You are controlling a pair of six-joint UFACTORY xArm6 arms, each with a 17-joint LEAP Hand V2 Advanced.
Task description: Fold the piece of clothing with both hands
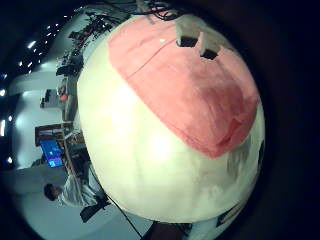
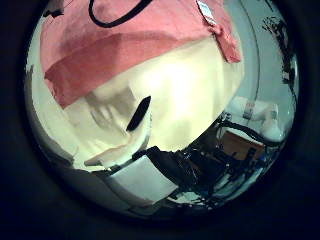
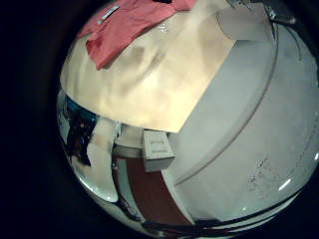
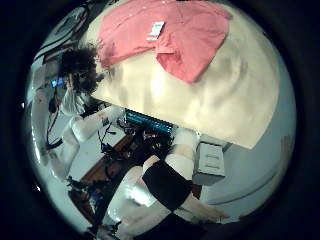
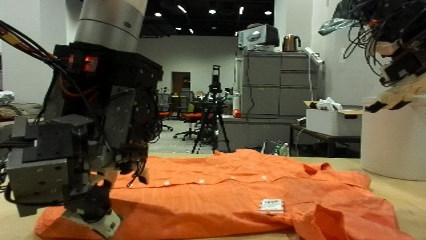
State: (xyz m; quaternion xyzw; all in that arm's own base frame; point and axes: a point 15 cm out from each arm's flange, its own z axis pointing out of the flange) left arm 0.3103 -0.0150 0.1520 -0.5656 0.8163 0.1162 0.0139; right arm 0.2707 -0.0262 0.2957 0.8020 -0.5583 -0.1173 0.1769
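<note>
Currently the orange button-front woven shirt (image 5: 240, 185) lies spread flat on the cream table top (image 5: 404, 188), front side up, with a small white rectangular label (image 5: 272, 206) resting on its near portion. In the outside view, its long axis runs across the table, from below the left hand (image 5: 80, 160) toward the area under the right hand (image 5: 397, 60).

Left hand: positioned low, at the end of the shirt closest to it, with a white fingertip at or just above the cloth edge. Contact cannot be confirmed, and whether its fingers are spread or pinching cloth cannot be told. Both left palm views show the shirt (image 1: 185, 85) large in their upper part, which indicates that this palm is close above it.

Right hand: raised well above the table, apart from the shirt. Its fingers hang loosely extended and hold nothing. The right palm views show the shirt (image 4: 165, 40) small and off to one side, with bare table between.

Assessment: the left hand is the nearer one. The right hand must descend to the opposite end of the shirt before a two-handed fold across the long axis can start. No fold is yet visible.
</note>
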